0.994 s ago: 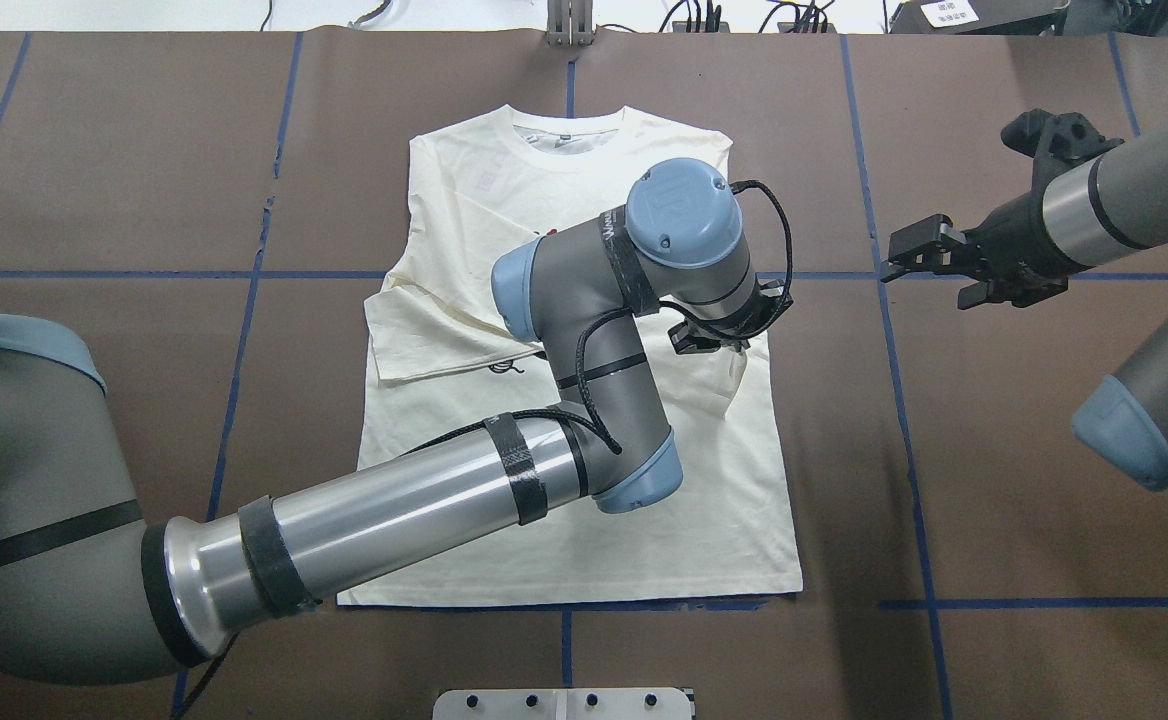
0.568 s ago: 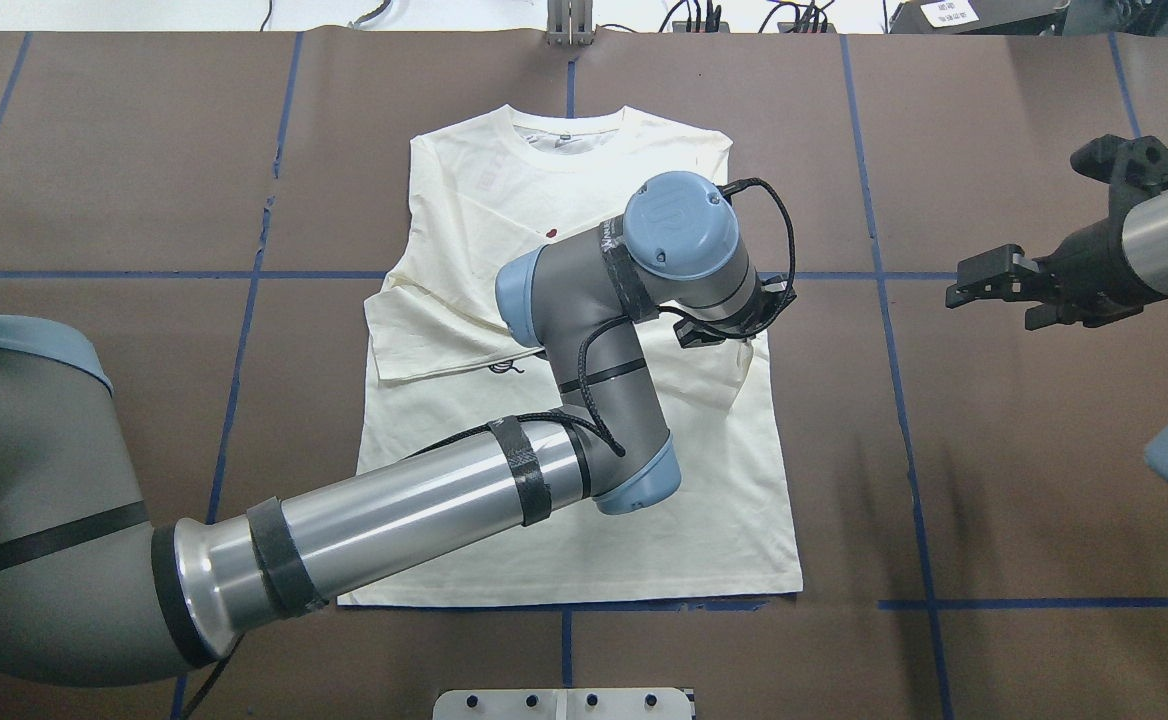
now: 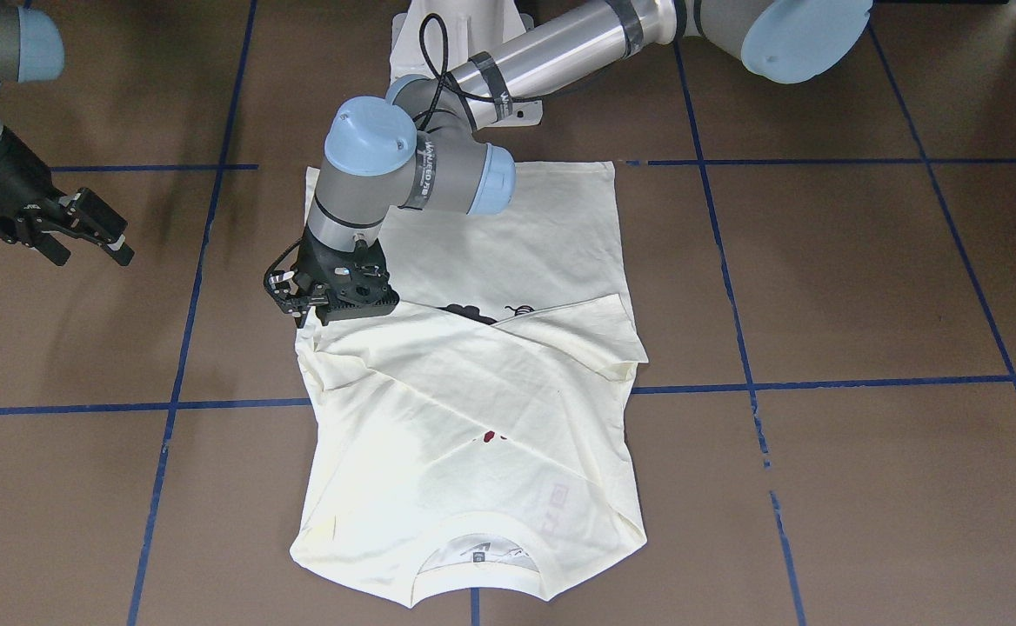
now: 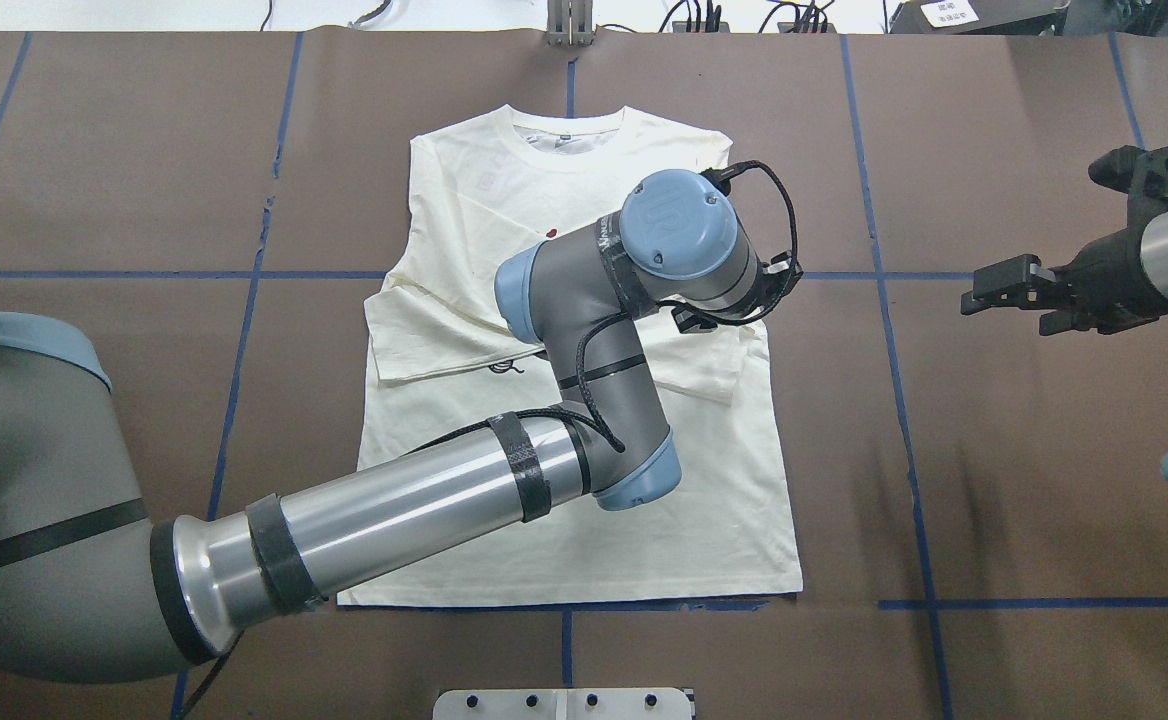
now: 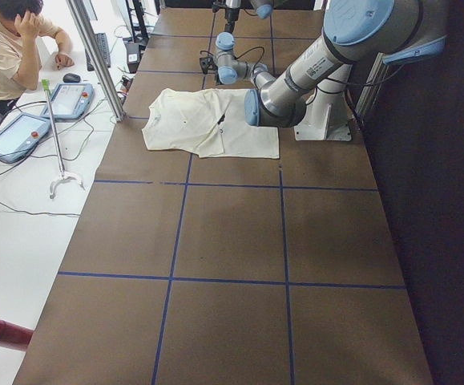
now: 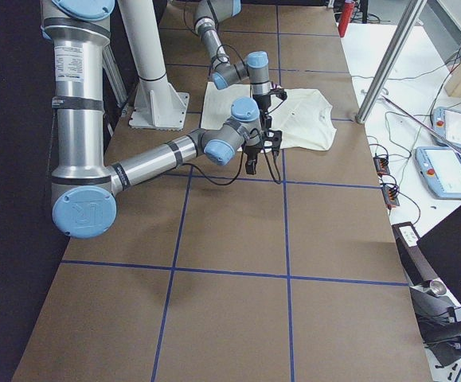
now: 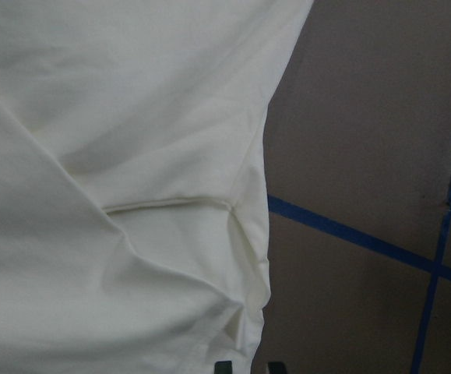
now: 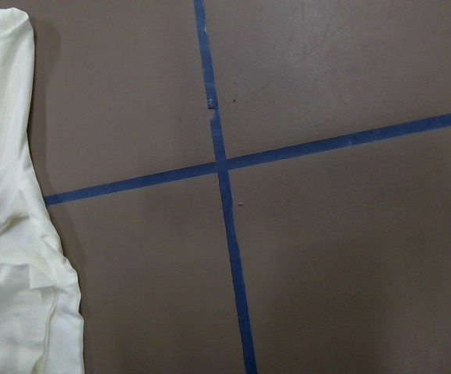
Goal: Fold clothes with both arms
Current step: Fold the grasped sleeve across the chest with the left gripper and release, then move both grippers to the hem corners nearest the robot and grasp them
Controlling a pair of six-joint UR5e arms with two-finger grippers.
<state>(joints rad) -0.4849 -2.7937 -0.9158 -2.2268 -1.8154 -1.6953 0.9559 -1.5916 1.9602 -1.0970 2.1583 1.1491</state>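
On the left gripper [image 3: 321, 306] the jaws looked to be opening at the puckered side edge of the T-shirt [image 3: 473, 417], held low, probably to lay the sleeve fold flat; the shirt lay mid-worktop [image 3: 821, 278], collar away from the robot; the right gripper [image 3: 108, 236] hung released, well aside, likely keeping clear; only the left wrist view showed the pucker, which the overhead view hid beneath the wrist.
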